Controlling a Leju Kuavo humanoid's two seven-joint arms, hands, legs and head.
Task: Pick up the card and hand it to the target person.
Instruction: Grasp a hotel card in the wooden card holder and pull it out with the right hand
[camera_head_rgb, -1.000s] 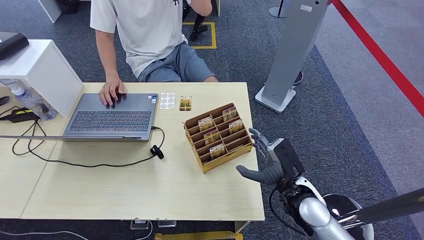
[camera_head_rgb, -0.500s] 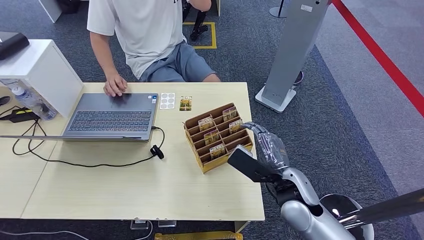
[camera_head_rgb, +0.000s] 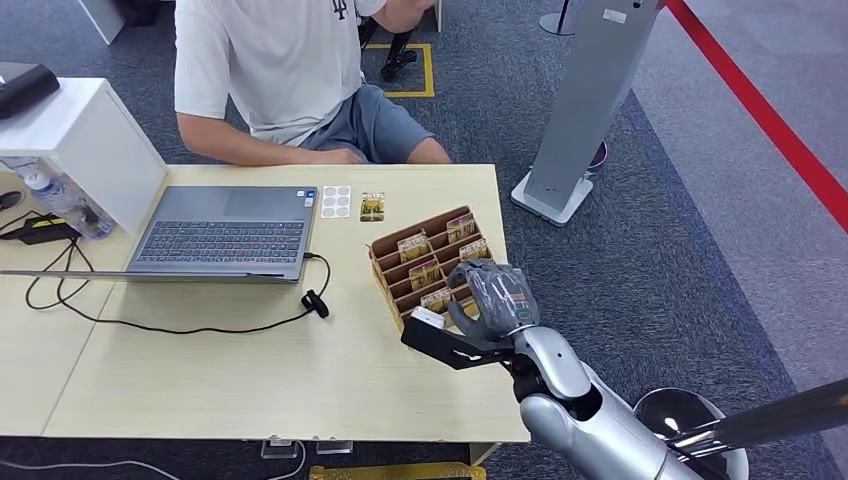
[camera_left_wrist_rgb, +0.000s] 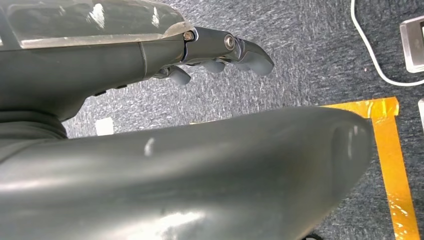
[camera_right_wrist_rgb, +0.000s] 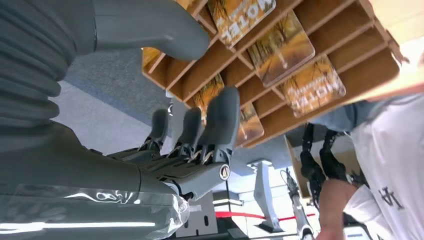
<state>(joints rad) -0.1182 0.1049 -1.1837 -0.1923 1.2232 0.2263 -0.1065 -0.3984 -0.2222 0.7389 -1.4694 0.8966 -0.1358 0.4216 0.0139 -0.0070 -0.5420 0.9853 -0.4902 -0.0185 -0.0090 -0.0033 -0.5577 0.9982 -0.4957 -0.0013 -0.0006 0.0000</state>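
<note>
The right hand (camera_head_rgb: 487, 296) hangs over the near right corner of the cardboard rack (camera_head_rgb: 385, 255) that sits on the wooden table (camera_head_rgb: 250, 380). Its fingers (camera_right_wrist_rgb: 220, 120) are spread and slightly curved, reaching toward the rack's slots, with the thumb (camera_right_wrist_rgb: 150, 30) held apart on the other side; nothing sits between them, so the hand is open and holds nothing. Whether the fingertips touch the rack is hard to tell from the wrist view, though they lie very close to it.

The cards (camera_head_rgb: 421, 272) stand upright in the rack's rows (each printed with an orange, autumn-looking picture), and the wrist view shows several of them (camera_right_wrist_rgb: 282, 47) leaning in their compartments just beyond the fingers. One more card (camera_head_rgb: 372, 206) lies flat on the table, apart from the rack, beside a white sheet of round stickers (camera_head_rgb: 335, 201).

The left hand (camera_left_wrist_rgb: 220, 52) hangs low over grey carpet, fingers loosely curled with nothing in them.

A person (camera_head_rgb: 280, 70) in a white shirt and grey shorts sits at the far side of the table, one forearm resting along its edge. An open laptop (camera_head_rgb: 225, 235) lies in front of them, with a black cable (camera_head_rgb: 200, 325) trailing across the tabletop.
</note>
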